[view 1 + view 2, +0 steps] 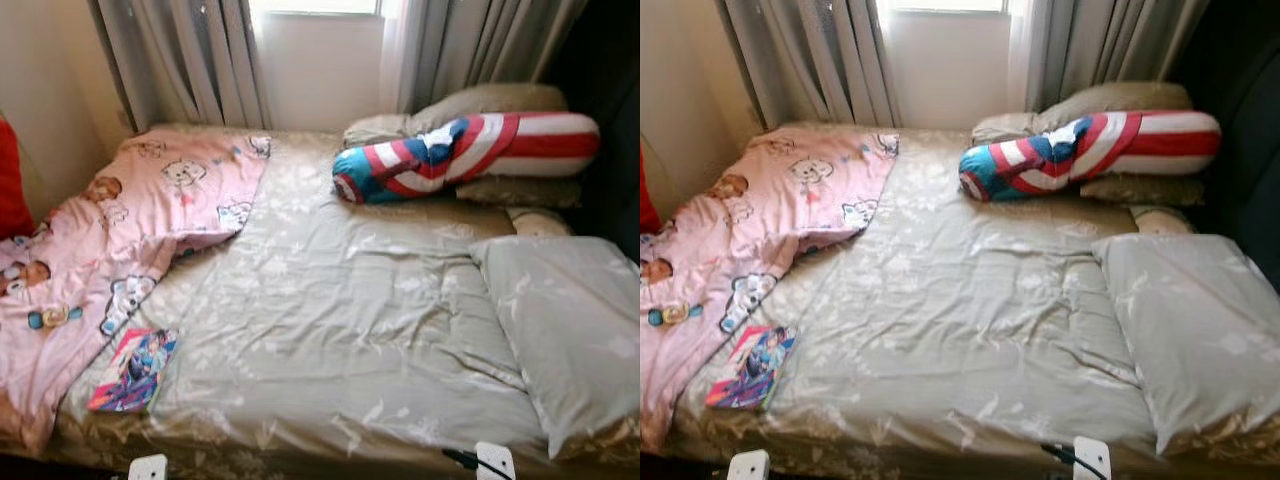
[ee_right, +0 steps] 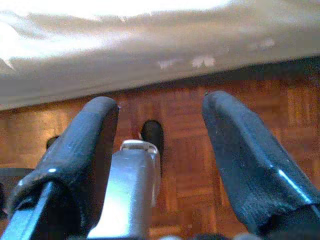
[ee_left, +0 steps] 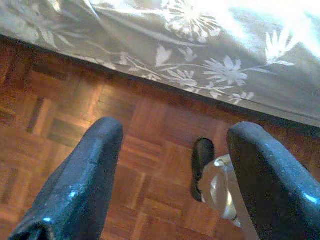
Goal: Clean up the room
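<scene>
Bed (image 1: 330, 330) sits right before me, its beige floral cover rumpled. My left gripper (image 3: 170, 165) and right gripper (image 2: 160, 145) hang low by the bed's near edge over the parquet floor (image 3: 65, 125), both with fingers spread wide and holding nothing. Nearest on the cover, at my left, I see a colourful book (image 1: 133, 371) beside the pink cartoon blanket (image 1: 120, 230). A grey pillow (image 1: 570, 330) lies right. Farther back rests a red, white and blue bolster (image 1: 460, 155), then curtains (image 1: 190, 60).

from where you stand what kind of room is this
Most likely a bedroom, perhaps a child's: a bed under a beige floral bedspread, a pink cartoon-print blanket on its left side, a red, white and blue striped bolster pillow by the grey curtains, and a colourful book.
</scene>
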